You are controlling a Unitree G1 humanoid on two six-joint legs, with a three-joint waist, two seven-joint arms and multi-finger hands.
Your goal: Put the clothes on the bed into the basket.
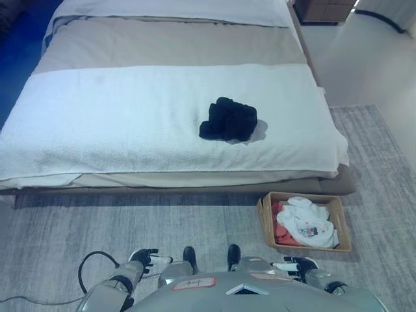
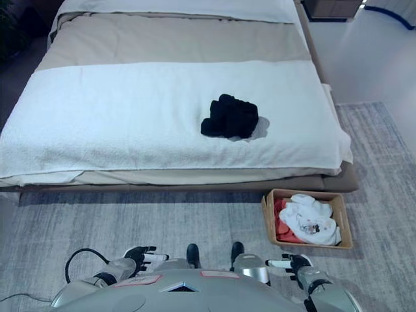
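A crumpled black garment (image 1: 228, 120) lies alone on the white blanket (image 1: 130, 123) of the bed, a little right of its middle. On the rug by the bed's near right corner stands a tan basket (image 1: 344, 222) holding a white garment (image 1: 308, 222) over a red one (image 1: 279, 229). My left hand (image 1: 144, 258) hangs low at the bottom left, fingers relaxed and empty. Low at the bottom right, far from the black garment, my right hand (image 2: 294, 263) is open too.
The bed's far half is beige with a white pillow band (image 1: 175, 10) at the head. A dark nightstand (image 1: 325, 10) stands at the top right. A grey rug (image 1: 162, 227) covers the floor between me and the bed.
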